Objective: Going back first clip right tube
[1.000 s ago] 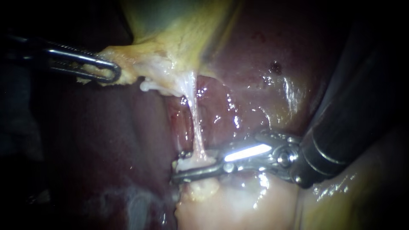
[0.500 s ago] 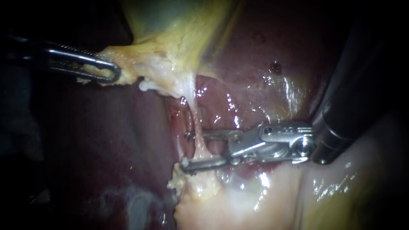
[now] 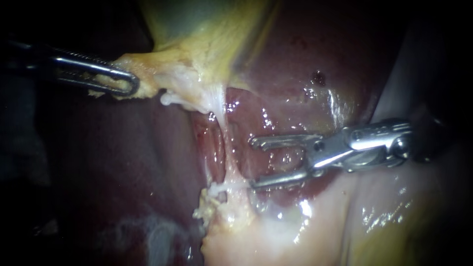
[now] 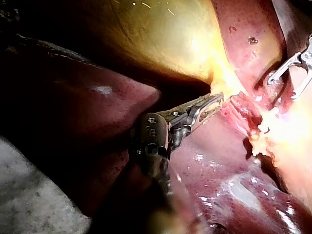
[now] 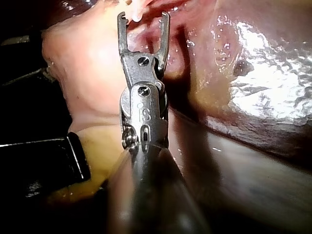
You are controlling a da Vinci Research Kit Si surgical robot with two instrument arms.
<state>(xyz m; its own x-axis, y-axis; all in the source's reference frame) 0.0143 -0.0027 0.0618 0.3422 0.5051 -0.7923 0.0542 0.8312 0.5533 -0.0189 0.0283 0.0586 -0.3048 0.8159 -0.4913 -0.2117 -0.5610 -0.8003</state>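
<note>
Open liver (image 3: 295, 74) above the wide-apart jaws of your right instrument (image 3: 253, 163), just beside the tube (image 3: 227, 148); your left instrument (image 3: 129, 83) clamped on gallbladder (image 3: 197, 39).

Polished metal gleams on the right instrument (image 3: 255, 164) at 3 o'clock, its jaws smooth and bright. At 10 o'clock the left instrument (image 3: 129, 83) shows darker metal with toothed jaws. The liver (image 3: 295, 64) is wet and glossy, the gallbladder (image 3: 207, 29) at 12 o'clock smooth with a soft sheen, the central tube (image 3: 227, 148) slick and translucent.
</note>
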